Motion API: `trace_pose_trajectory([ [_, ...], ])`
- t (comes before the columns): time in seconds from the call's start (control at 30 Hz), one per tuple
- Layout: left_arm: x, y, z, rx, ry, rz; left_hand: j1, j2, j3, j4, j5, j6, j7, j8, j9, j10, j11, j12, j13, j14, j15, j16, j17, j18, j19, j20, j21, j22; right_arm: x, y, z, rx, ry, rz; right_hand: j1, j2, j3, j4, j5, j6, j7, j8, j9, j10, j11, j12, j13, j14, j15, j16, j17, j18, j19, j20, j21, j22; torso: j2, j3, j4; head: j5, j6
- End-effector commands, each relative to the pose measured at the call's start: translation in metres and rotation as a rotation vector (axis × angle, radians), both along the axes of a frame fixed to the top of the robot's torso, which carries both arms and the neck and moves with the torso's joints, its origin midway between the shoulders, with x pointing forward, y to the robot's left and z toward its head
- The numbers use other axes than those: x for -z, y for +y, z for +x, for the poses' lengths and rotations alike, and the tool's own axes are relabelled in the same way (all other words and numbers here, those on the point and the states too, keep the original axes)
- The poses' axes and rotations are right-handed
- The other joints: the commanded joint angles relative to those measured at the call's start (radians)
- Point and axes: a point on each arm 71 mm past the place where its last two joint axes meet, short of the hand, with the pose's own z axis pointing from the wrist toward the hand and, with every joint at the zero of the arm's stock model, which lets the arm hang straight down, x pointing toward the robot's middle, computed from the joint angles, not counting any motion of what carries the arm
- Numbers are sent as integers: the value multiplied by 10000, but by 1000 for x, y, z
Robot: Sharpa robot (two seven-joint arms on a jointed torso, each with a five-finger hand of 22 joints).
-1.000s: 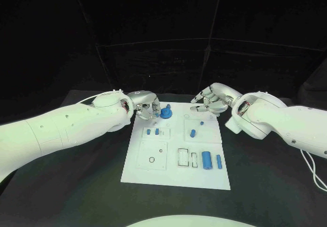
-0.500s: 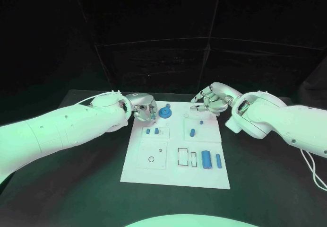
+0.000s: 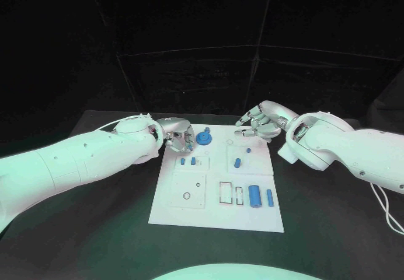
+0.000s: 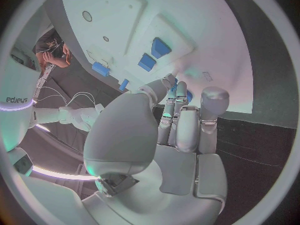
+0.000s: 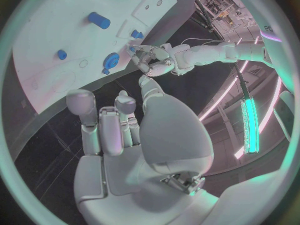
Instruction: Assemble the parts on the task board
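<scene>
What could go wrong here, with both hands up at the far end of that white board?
1. The left hand has its fingers bunched right beside the round blue part; a small slip might knock it instead of seating it.
2. Loose blue pieces lie on the board; nudging the board could shift them.
3. The right hand hovers near the board's far corner, and the hands might crowd each other.

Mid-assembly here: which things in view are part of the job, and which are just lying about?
Job:
task board
round blue part at the far edge, by the left hand
blue parts on the board
right hand

Lying about:
black table
</scene>
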Motion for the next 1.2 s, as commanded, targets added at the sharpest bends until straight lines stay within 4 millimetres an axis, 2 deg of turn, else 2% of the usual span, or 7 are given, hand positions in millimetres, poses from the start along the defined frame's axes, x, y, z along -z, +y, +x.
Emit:
trace_pose_trajectory([
  [0.03, 1, -1, 0, -4, 160, 41, -89, -3, 46, -22, 24, 84, 3, -42, -1, 66, 3, -48, -18, 111, -52, -33, -22, -104, 56, 4, 6, -13, -1, 1, 0, -102, -24, 26, 8, 93, -33, 12, 31, -72, -31, 41, -4, -68, -14, 37, -12, 434, -41, -53, 15, 176, 33, -45, -63, -7, -3, 2, 7, 6, -8],
  [1.03, 4, -5, 0, -17, 360, 164, -147, -47, 26, -29, 24, 83, -3, -91, -3, 78, 3, -109, -29, 90, -51, -60, -89, -97, 23, 7, -31, -33, -1, 1, 0, -94, -23, 12, 8, 93, -33, 12, 31, -72, -31, 41, -4, -68, -14, 37, -12, 434, -41, -53, 15, 176, 33, -45, -63, -7, 1, -5, 8, -17, -75],
  [1.13, 4, -5, 1, -39, 384, 187, -195, -88, 8, -33, 23, 42, 12, -152, -11, 29, 25, -187, -47, 81, -40, -68, -114, -95, 4, 13, -50, -39, -1, 1, 0, -92, -25, 10, 8, 93, -33, 12, 31, -72, -31, 41, -4, -68, -14, 37, -12, 434, -41, -53, 15, 176, 33, -45, -63, -7, -5, -4, 9, -16, -83],
  [1.2, 4, -5, 1, -61, 405, 209, -274, -159, -12, -24, 21, -169, 63, -315, -48, -123, 85, -331, -82, 66, 0, -84, -160, -99, -17, 34, -74, -49, -1, 1, 0, -88, -27, 9, 8, 93, -33, 12, 31, -72, -31, 41, -4, -68, -14, 37, -12, 434, -41, -53, 15, 176, 33, -45, -63, -7, -5, -4, 9, -16, -83],
])
